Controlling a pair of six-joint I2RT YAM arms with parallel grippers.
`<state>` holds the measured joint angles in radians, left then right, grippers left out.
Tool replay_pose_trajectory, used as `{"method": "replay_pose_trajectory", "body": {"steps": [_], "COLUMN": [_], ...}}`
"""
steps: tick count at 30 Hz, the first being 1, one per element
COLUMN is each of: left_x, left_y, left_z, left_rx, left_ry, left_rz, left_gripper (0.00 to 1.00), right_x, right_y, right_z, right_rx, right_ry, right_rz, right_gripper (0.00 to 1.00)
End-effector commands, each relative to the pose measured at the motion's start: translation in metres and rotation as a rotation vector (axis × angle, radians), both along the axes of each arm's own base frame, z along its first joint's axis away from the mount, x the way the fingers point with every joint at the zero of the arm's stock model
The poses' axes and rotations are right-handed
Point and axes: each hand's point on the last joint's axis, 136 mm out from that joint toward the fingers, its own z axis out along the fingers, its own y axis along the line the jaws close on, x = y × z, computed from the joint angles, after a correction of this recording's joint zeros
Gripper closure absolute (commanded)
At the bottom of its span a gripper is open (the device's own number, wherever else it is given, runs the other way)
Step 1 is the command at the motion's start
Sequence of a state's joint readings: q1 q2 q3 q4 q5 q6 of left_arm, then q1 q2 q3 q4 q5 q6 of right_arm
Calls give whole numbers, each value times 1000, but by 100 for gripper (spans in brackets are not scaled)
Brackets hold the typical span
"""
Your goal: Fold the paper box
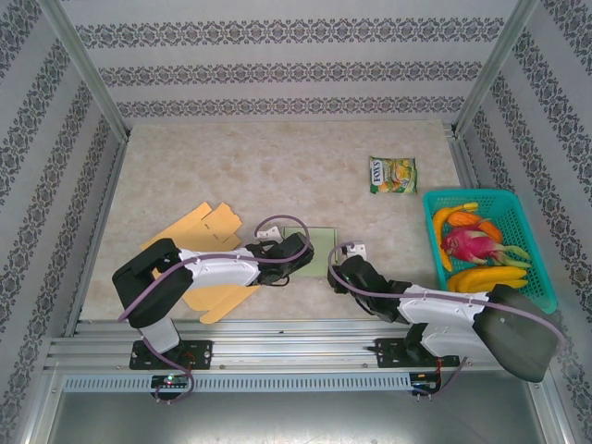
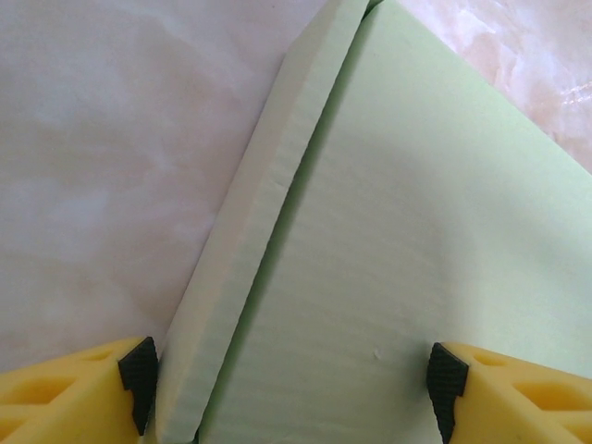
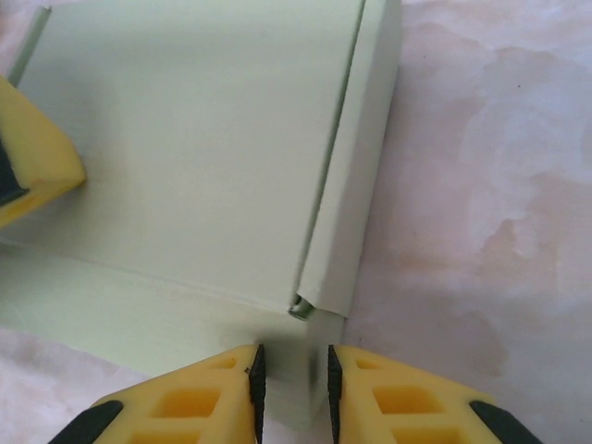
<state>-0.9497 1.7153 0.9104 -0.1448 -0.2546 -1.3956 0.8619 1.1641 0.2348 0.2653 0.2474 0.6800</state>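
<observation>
Right hand (image 3: 291, 387) is down at the near right corner of the pale green paper box (image 1: 319, 248), its jaws almost closed. From where I stand, they look pinched on the near end of the box's doubled-over right side wall. That wall runs straight away from the hand, near to far, and the next fold turns on that line. The crease lies along the hand's own reach, so pushing the wall over means going sideways, leftward across the panel.

Left hand (image 2: 294, 388) comes in from the other side with its jaws spread wide. They straddle the left wall and part of the flat panel, with nothing clamped. I can't say for sure whether a pad is pressing down.

Both hands are right at the box, which lies flat between them, just beyond the arm bases, so neither has any distance to cover.

Underneath is a smooth, pale marbled desk (image 1: 231, 166) that would let the card slide. Tan cardboard sheets (image 1: 199, 225) lie to the left. A snack bag (image 1: 393, 174) and a teal basket (image 1: 462, 193) of fruit sit well off to the right. Patterned walls (image 1: 277, 69) close the space in.
</observation>
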Motion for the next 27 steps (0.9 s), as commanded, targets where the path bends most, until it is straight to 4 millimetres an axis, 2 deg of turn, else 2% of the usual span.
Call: {"method": "replay_pose_trajectory", "body": {"steps": [1,12,19,22,27], "left_x": [-23,-24,-24,-22,-17], "left_y": [20,13,-6,-12,-18], "left_z": [-36,-39,-40,-29,6], "left_rx": [133,133,103,88,63], "left_ry": [118,135,159,139,69], "left_rz": [-30,-58,-133,-156,-191], "left_gripper": [22,22,22,22,19], "right_x": [4,24,42,46,54], "right_y": [-7,-4,1,3,-7], "right_z": [-6,-16,-25,-28,-20], "right_rx": [-71,-127,-117,-95,-26], "right_ry": [-51,-113,-95,-70,-24], "right_rz": [13,-12,-23,-34,-91], "right_gripper": [74,72,71,69,68]}}
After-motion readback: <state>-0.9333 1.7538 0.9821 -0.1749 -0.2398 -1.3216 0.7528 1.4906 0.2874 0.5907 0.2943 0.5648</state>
